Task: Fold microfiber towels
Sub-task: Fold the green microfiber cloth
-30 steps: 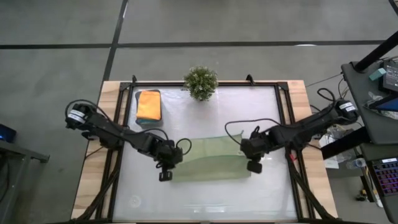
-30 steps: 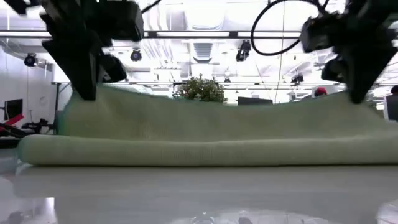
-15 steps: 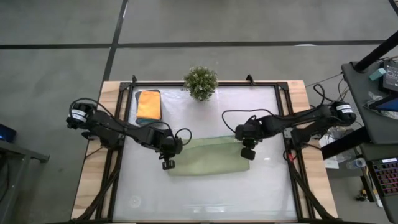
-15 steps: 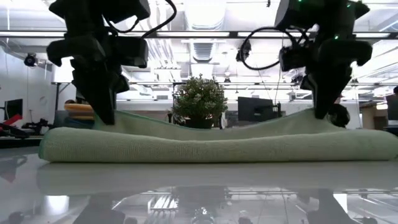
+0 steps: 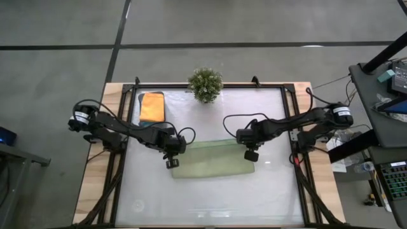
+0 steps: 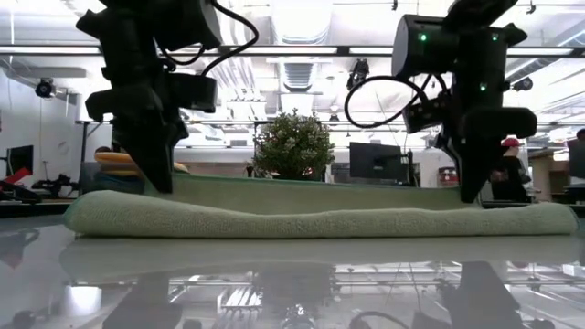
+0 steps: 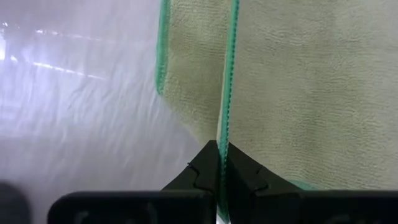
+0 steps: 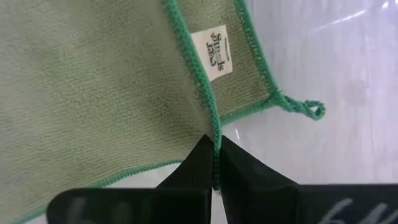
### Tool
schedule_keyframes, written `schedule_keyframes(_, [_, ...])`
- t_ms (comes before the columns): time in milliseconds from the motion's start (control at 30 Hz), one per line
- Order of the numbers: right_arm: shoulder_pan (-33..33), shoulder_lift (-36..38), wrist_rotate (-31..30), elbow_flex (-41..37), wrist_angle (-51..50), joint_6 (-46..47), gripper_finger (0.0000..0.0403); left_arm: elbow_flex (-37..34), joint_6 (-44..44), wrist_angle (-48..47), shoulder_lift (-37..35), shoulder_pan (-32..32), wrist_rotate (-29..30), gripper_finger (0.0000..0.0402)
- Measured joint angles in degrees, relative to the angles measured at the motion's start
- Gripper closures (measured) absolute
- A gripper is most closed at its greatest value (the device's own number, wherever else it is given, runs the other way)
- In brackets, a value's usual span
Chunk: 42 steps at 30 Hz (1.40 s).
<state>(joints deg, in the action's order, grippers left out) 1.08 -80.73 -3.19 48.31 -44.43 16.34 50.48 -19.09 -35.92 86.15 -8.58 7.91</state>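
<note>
1. Green towel (image 5: 213, 159): lies mid-table on the white table (image 5: 210, 203), between the two grippers. It is doubled over: the fold runs along the near side and the two stitched edges lie toward the far side, by the plant (image 5: 205, 83).
2. Left gripper (image 5: 170, 161): at the towel's left end, fingers pressed together on the stitched edge of the upper layer. The left wrist view shows that edge running straight into the closed tips, with the lower layer's edge just beside it.
3. Right gripper (image 5: 250, 154): at the towel's right end, likewise clamped on the upper layer's edge. The white tag (image 8: 214, 48) and a loose thread loop (image 8: 311, 109) show on the layer beneath.
4. Alignment: the held edge is low, near the lower layer; whether it rests flat cannot be told.
5. Stack (image 5: 152, 108): an orange towel lies on top of folded cloths, far left of the table, well apart from the work.
6. Progress, judged: the first fold of this towel is nearly laid. Release and any further fold remain. No unfolded towels are visible elsewhere.
</note>
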Motion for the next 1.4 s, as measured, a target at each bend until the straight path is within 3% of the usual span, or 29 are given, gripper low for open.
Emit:
schedule_keyframes(300, [0.00, -0.43, -0.44, 0.00, 0.42, 0.08, 0.0383, -0.32, -0.07, 2.86, 0.04, 0.00, 0.02, 0.0382])
schedule_keyframes(433, [0.00, -0.30, -0.44, 0.44, 0.07, 0.10, 0.0353, -0.29, -0.33, 2.40, 0.04, 0.00, -0.10, 0.0336])
schedule_keyframes(633, [0.00, -0.28, -0.46, 3.40, -3.30, 0.06, 0.0297, 1.08, -1.56, -6.05, -1.95, -0.02, -0.18, 0.0272])
schedule_keyframes(800, [0.00, 0.05, -1.38, 5.38, -3.41, -1.46, 0.0264, -0.80, -1.66, -6.61, -5.14, -0.02, 0.17, 0.0253])
schedule_keyframes(900, [0.00, 0.26, -1.47, 5.92, -1.43, -3.24, 0.0254, -1.88, -3.05, -6.66, -5.53, -0.05, 4.43, 0.0252])
schedule_keyframes(1133, [0.00, -0.59, -1.50, 4.96, 17.73, -7.98, 0.0273, -5.20, -4.61, -1.73, -4.13, -0.15, 6.30, 0.0295])
schedule_keyframes(1400, [-1.59, -8.75, -1.33, 4.90, 47.12, -15.98, 0.0328, -7.26, -4.56, 9.12, -1.96, -0.15, 6.27, 0.0361])
